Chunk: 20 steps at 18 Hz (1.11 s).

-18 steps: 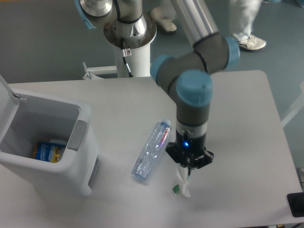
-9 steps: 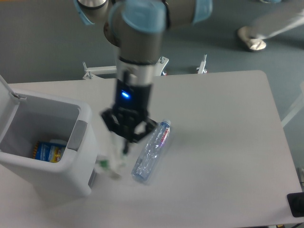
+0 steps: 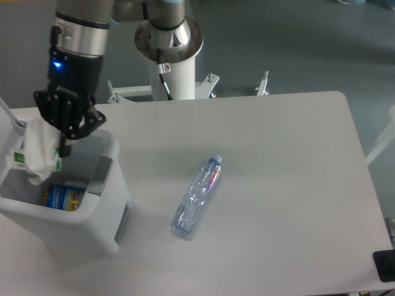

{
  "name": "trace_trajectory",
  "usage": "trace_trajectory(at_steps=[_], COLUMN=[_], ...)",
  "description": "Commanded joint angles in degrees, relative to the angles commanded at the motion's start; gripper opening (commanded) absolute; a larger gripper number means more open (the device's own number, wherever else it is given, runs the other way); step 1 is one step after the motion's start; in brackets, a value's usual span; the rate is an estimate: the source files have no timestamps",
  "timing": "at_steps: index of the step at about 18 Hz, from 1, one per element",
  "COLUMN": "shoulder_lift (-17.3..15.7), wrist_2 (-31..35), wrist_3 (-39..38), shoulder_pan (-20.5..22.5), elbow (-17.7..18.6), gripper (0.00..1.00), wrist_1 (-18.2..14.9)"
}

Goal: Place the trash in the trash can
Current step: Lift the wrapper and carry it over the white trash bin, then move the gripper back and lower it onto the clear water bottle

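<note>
Trash, two items: we judge neither binned yet, white wrapper (image 3: pixel 38 152) clamped in gripper (image 3: pixel 62 143) jaws above open trash can (image 3: pixel 108 197) at left, bottle (image 3: pixel 196 196) lying mid-table, untouched.

Trash can (image 3: pixel 105 185) cut off at left edge, its lid mostly out of frame, gripper (image 3: pixel 62 139) fingertips only partly hidden behind crumpled white wrapper (image 3: pixel 38 154), arm's upper part cropped at top

Wrapper (image 3: pixel 38 151) hangs over the trash can (image 3: pixel 92 203); bottle (image 3: pixel 197 196) lies on table (image 3: pixel 296 185), right of it.
</note>
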State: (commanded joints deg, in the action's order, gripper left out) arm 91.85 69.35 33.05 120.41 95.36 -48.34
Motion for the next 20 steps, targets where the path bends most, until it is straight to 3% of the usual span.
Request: trace_trajectory(at_steps=[4, 7, 10, 13, 16, 20], shoulder_lift=[0.4, 1.2, 7.3, 13.7, 19.4, 24.9], wrist_2=[-1.8, -2.2, -4.6, -5.1, -4.5, -0.7], wrist_3=[-0.6, -1.0, -0.9, -0.4, 0.9, 5.2], shoulder_pan=[1.7, 9.8, 19.6, 24.7, 25.5, 24.9], elbow=[-1.0, -2.5, -4.4, -6.2, -7.3, -7.5], gripper=[1.0, 1.0, 1.0, 1.0, 1.0, 1.0], wrist_1=[0.0, 0.0, -0.1, -0.2, -0.6, -6.2])
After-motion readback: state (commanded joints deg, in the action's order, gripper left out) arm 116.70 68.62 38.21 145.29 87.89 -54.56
